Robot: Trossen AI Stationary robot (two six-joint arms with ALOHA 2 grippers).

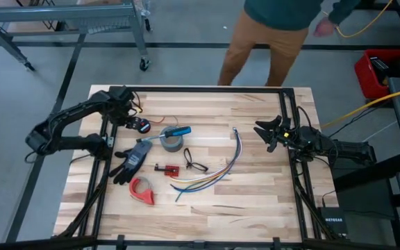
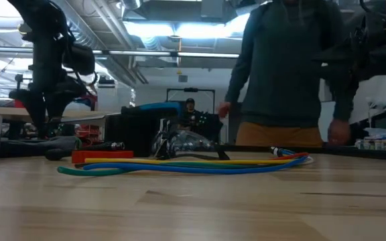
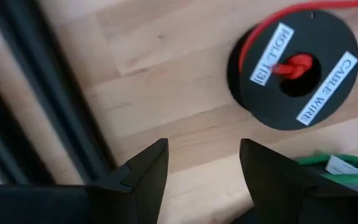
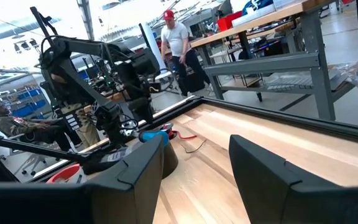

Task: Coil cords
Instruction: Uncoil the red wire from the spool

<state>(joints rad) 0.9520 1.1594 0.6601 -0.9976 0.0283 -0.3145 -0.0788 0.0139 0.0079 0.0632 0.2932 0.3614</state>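
Observation:
The red wire [image 3: 272,18] is wound on a black spool [image 3: 297,68] labelled "CABLE WIRE". The spool [image 1: 143,126] lies flat on the table near the far left corner, and a knot of the wire sits in its hub [image 3: 294,65]. My left gripper [image 3: 204,168] points down, open, over bare wood just beside the spool and touches nothing; in the high view this gripper [image 1: 126,112] stands at the spool's far-left side. My right gripper [image 1: 267,132] waits open and level at the table's right edge, with nothing between its fingers [image 4: 135,168].
A grey tape roll [image 1: 174,143] with a blue-handled screwdriver [image 1: 177,131] on it, a black glove [image 1: 132,162], a red tape dispenser [image 1: 142,189], a pair of black-framed glasses and a bundle of multicoloured wires [image 1: 217,170] lie mid-table. A person [image 1: 269,35] stands beyond the far edge.

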